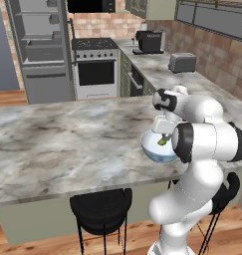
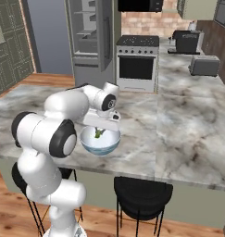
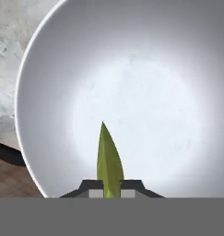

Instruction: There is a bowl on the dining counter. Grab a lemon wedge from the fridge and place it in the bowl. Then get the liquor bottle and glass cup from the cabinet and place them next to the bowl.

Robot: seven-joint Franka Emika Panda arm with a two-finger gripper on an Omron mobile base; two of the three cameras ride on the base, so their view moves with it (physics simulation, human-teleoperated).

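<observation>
Over the dining counter (image 1: 67, 144), in the left base view, the arm bends down so that the gripper (image 1: 164, 137) hangs just above the bowl (image 1: 156, 149), which sits near the counter's near edge, with a black stool (image 1: 100, 209) tucked below. A speck of yellow-green, the lemon wedge (image 1: 163, 141), shows above the bowl's hollow. The fridge (image 1: 40, 47) stands open well behind the counter, beside the oven (image 1: 96, 69).

From the right base view, the bowl (image 2: 100, 140) again lies close to the near edge, and the wedge (image 2: 99, 134) hangs inside its rim under the hand. Bare marble spreads wide to the right and behind the bowl, ample room for two more things.

In the hand view, the fingers (image 3: 96, 186) are pinched shut on the wedge (image 3: 109, 159), which points into the white inside of the bowl (image 3: 132, 69).

By my judgement the fetching is done and only the release remains for the lemon; the liquor bottle and glass cup are yet to be brought from the cabinet.
</observation>
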